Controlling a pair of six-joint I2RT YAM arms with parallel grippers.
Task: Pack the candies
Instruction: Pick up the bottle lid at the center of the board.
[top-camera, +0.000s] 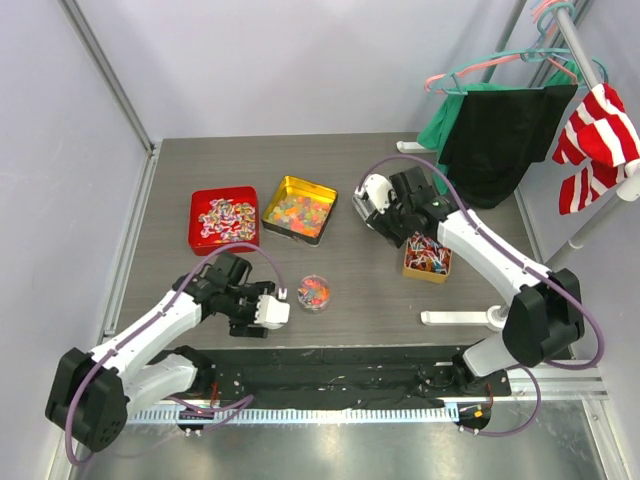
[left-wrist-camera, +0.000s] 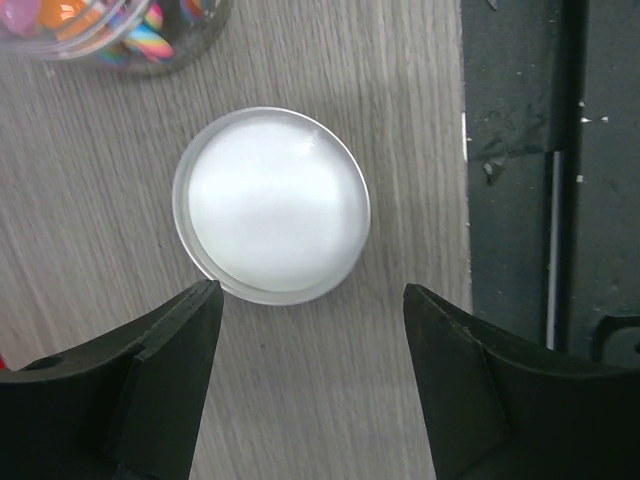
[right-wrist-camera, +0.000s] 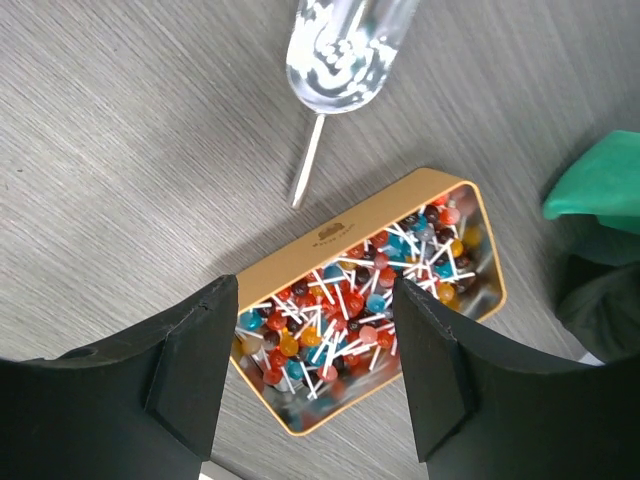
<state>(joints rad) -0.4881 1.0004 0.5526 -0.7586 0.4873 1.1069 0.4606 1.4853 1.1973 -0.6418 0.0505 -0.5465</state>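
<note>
From above, the candies (top-camera: 225, 217) sit in four places on the grey table (top-camera: 180, 170). Wrapped ones in red, white, blue and pink fill a red tin (top-camera: 195, 238). Shiny orange, yellow and green gummy ones fill a gold tin (top-camera: 286, 187) just beside it. A few bright ones lie in a little clear pot (top-camera: 314, 292) nearer the arms. The top view cannot show what is under the left arm's hand, but the left wrist camera can. A round white lid (left-wrist-camera: 270, 205) with a silver rim lies flat on the table near the pot, and the pot's edge peeps in at the top corner. The left gripper (left-wrist-camera: 310, 298) has its two black fingers spread wide apart, with the near edge of the lid showing between the tips. It holds nothing. From above, the orange box (top-camera: 410, 268) looks small and speckled. The right wrist camera shows it is full of lollipops (right-wrist-camera: 350, 300) with red, blue and orange heads and white sticks. The right gripper (right-wrist-camera: 312, 298) also has its fingers spread wide, with the box seen between them, and it grips nothing. Past the box lies a shiny metal scoop (right-wrist-camera: 340, 50) with a thin handle. A green cloth (right-wrist-camera: 600, 185) shows at the side.
</note>
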